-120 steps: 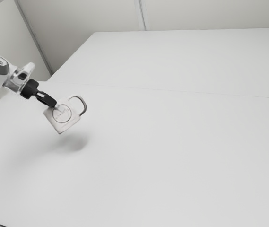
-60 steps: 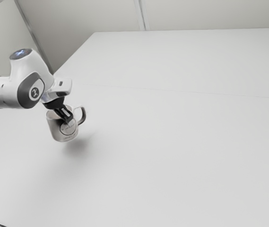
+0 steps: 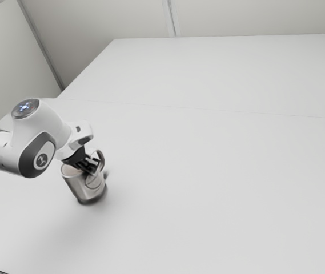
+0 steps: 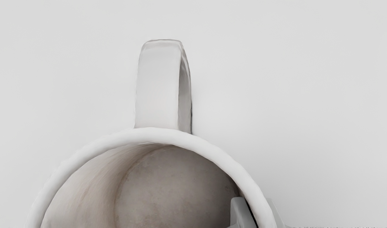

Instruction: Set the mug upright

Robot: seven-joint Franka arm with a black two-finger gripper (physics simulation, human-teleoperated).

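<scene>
- And here's the mug (image 3: pixel 83 184), over on the exterior view's left, mouth up and base down, close to upright!
- A dark shadow hugs its base, right down by the white table (image 3: pixel 208 188); whether that base is actually touching, I can't tell from here.
- The gripper (image 3: pixel 93 167) comes in at the top of the mug, and it's closed on the mug's wall, its fingers parted only by that thickness.
- Wrist view now, and what a look at the grip: the inner finger (image 4: pixel 239 212) dips inside the mug, the outer finger (image 4: pixel 276 210) sits just outside, the wall pinched between them.
- There's the thick pale rim (image 4: pixel 158 135), curving round, with the brownish-grey interior (image 4: pixel 177 186) open to the camera, right down to the bottom.
- The handle (image 4: pixel 157 88) juts out from the side of the mug, away from the mouth, well clear of both fingers.
- On the mug's outer side, a round printed emblem (image 3: pixel 94 181), partly lost near the gripper.
- The white-and-grey arm (image 3: pixel 51 130) reaches in from the exterior view's left, angling down.
- Beyond the table, another broad white surface (image 3: pixel 219 68), with pale walls (image 3: pixel 253 17) behind.
</scene>
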